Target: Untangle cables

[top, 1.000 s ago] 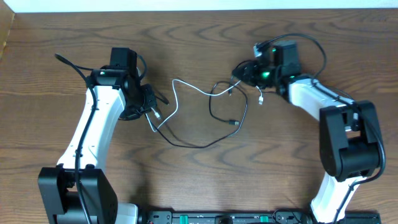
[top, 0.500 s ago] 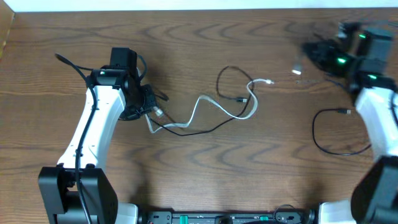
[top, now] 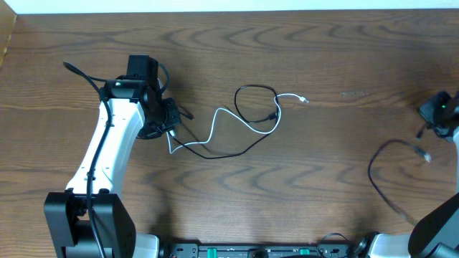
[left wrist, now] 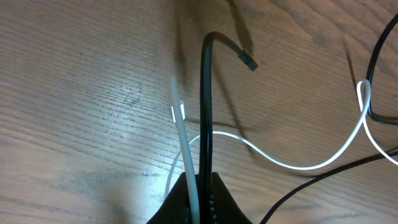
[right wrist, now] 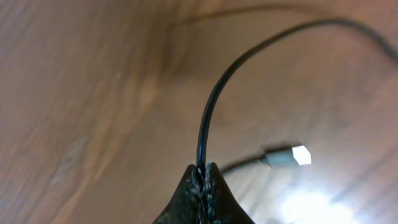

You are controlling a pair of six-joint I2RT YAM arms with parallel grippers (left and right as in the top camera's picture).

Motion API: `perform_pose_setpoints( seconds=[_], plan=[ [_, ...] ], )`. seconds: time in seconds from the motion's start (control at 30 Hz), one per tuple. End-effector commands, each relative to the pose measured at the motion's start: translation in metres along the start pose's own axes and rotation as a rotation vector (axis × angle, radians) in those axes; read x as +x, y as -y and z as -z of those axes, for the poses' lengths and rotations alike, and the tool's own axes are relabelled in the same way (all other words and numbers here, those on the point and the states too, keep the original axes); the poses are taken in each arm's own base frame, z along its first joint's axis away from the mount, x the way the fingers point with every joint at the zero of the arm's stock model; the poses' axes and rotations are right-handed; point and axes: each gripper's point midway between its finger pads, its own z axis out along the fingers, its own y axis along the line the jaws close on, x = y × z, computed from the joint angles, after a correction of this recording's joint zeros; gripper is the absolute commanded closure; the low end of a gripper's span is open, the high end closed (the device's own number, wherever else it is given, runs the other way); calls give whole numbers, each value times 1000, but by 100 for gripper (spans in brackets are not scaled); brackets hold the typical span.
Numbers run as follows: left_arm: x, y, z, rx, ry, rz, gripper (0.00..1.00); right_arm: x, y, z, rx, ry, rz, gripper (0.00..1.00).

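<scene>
Left gripper (left wrist: 199,190) closed tight on white cable (left wrist: 292,167) and black cable (left wrist: 205,112). Right gripper (right wrist: 203,177) pinches second black cable (right wrist: 204,124) above wood-grain table (top: 323,50), well apart.

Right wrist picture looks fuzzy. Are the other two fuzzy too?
Right wrist view: yes, the table and plug are smeared, with glare bottom right. Left wrist view: sharp wood grain, the black cable casts a shadow. Overhead view: sharp, evenly lit.

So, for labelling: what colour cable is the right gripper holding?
Black cable, clearest in the right wrist view.
</scene>
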Motion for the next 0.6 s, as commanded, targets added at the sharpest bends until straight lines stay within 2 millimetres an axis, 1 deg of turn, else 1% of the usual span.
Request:
perform_pose_setpoints(
  seconds=[0.0, 0.03, 0.07, 0.1, 0.13, 0.17, 0.23, 0.27, 0.3, 0.33, 0.37, 0.43, 0.53, 0.57],
  plan=[
    [4, 0, -2, 1, -21, -15, 93, -15, 25, 3, 82, 53, -18, 93],
    [5, 0, -2, 0, -23, -14, 92, -16, 24, 3, 69, 53, -23, 85],
    [5, 0, -2, 0, -23, -15, 92, -16, 23, 2, 55, 49, -26, 73],
    [5, 0, -2, 0, -23, -15, 93, -15, 20, 2, 35, 40, -26, 57],
    [5, 0, -2, 0, -23, -14, 93, -11, 12, 2, -7, 17, -25, 39],
    [5, 0, -2, 0, -22, -15, 93, -4, 4, 2, -54, -16, -6, 32],
    [5, 0, -2, 0, -23, -14, 92, 12, -12, 5, -156, -93, 56, 29],
    [5, 0, -2, 0, -23, -15, 92, 33, -26, 10, -249, -181, 103, 27],
    [5, 0, -2, 0, -23, -14, 92, 50, -31, 15, -292, -255, 126, 25],
    [5, 0, -2, 0, -23, -15, 93, 70, -29, 20, -286, -334, 138, 24],
    [5, 0, -2, 0, -23, -14, 92, 80, -24, 22, -261, -374, 154, 23],
    [5, 0, -2, 1, -22, -15, 92, 99, -5, 23, -156, -439, 175, 21],
    [4, 0, -2, 1, -21, -15, 92, 109, 16, 22, -53, -471, 189, 19],
    [4, 0, -2, 1, -20, -15, 92, 111, 17, 21, -47, -477, 189, 21]
  ],
)
